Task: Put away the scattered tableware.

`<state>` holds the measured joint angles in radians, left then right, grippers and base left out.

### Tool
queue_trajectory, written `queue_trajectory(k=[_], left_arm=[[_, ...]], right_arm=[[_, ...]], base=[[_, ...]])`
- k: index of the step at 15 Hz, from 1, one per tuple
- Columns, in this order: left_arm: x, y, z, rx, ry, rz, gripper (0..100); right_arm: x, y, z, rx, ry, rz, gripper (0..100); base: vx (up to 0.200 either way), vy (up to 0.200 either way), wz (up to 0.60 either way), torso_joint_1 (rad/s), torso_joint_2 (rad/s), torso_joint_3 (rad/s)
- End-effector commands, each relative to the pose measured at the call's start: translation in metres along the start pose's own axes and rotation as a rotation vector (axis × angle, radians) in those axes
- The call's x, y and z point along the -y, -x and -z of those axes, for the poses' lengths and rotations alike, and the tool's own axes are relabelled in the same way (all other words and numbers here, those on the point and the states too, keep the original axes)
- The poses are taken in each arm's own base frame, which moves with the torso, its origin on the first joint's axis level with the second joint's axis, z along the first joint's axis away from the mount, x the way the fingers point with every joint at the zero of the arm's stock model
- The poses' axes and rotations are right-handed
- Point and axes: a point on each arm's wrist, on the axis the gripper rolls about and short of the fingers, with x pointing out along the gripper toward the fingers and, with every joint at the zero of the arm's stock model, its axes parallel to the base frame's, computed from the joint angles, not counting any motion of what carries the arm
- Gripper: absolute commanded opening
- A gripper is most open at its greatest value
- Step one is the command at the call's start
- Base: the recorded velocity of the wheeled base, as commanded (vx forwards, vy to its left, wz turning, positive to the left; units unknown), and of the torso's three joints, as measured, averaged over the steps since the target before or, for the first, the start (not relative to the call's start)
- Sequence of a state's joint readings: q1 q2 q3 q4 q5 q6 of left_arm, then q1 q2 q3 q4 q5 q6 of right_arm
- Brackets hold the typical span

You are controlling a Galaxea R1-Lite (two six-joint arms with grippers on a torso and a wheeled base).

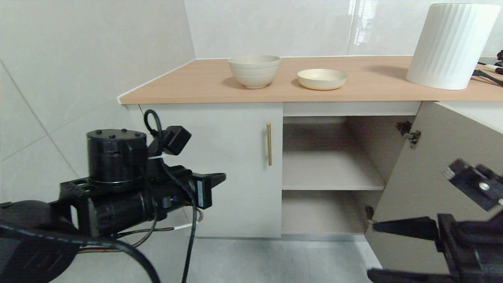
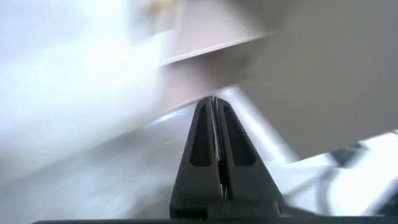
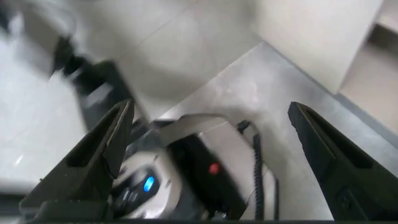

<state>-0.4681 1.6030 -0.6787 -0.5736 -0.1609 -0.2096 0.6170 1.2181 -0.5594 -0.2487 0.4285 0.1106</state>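
bowl: 1 | plate: 1 | ribbed white cylinder: 1

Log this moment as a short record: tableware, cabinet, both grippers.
bowl: upright on the counter, left of the dish, apart from it
dish: shallow, on the counter
cabinet: left door shut, right door open, shelf in view
left gripper: shut, holding nothing, low before the left door
right gripper: open, holding nothing, low by the right door
progress: bowl and dish not yet in the cabinet
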Motion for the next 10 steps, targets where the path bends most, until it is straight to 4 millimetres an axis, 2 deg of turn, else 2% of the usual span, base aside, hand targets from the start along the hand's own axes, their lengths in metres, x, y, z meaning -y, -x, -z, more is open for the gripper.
queue_trajectory(k=[1,3,5,6,10], left_arm=[[-0.012,0.029,-0.001,0.053,-0.021,-0.050,0],[-0.011,0.031,-0.010,0.084,-0.044,-0.039,0],[-0.010,0.031,-0.017,0.106,-0.054,-0.035,0],[-0.008,0.033,-0.020,0.120,-0.063,-0.030,100],[-0.002,0.035,-0.018,0.125,-0.082,-0.006,100]], right_arm=[[0.055,-0.049,-0.022,-0.053,-0.095,0.120,100],[0.076,-0.052,-0.031,-0.031,-0.121,0.160,100],[0.080,-0.051,-0.037,-0.013,-0.120,0.174,100],[0.082,-0.048,-0.036,-0.009,-0.144,0.190,100],[0.077,-0.040,-0.042,0.025,-0.164,0.201,100]], base=[[0.000,0.000,0.00,0.000,0.00,0.000],[0.000,0.000,0.00,0.000,0.00,0.000],[0.000,0.000,0.00,0.000,0.00,0.000],[0.000,0.000,0.00,0.000,0.00,0.000],[0.000,0.000,0.00,0.000,0.00,0.000]])
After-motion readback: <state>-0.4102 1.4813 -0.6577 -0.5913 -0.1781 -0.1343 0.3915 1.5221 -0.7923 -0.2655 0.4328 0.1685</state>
